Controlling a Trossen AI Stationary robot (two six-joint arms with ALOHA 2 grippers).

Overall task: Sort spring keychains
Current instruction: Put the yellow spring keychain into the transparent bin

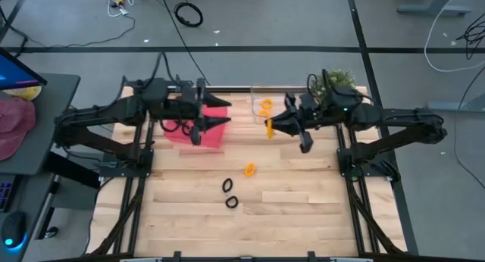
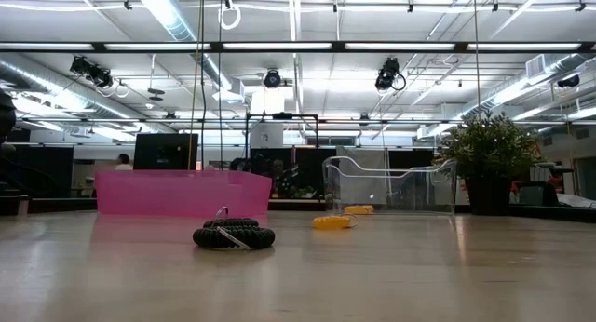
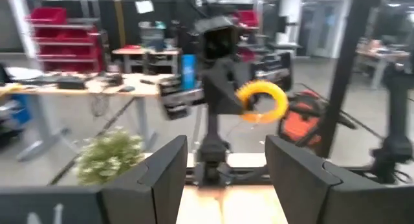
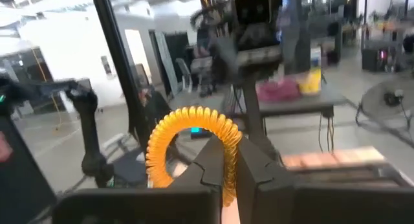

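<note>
Right gripper (image 4: pixel 223 169), jaws pinched on an orange spring keychain (image 4: pixel 187 146), raised beside the clear bin (image 1: pixel 261 95); left gripper (image 3: pixel 223 166), jaws spread and empty, over the pink bin (image 1: pixel 216 133).

Sorting seems partly done. A black keychain (image 1: pixel 176 128) lies at the pink bin; orange ones (image 1: pixel 265 104) sit in the clear bin. Left on the table (image 1: pixel 303 209): one orange loop (image 1: pixel 249 169) and two black loops (image 1: pixel 227 185), (image 1: pixel 232 202), near one another mid-table.
</note>
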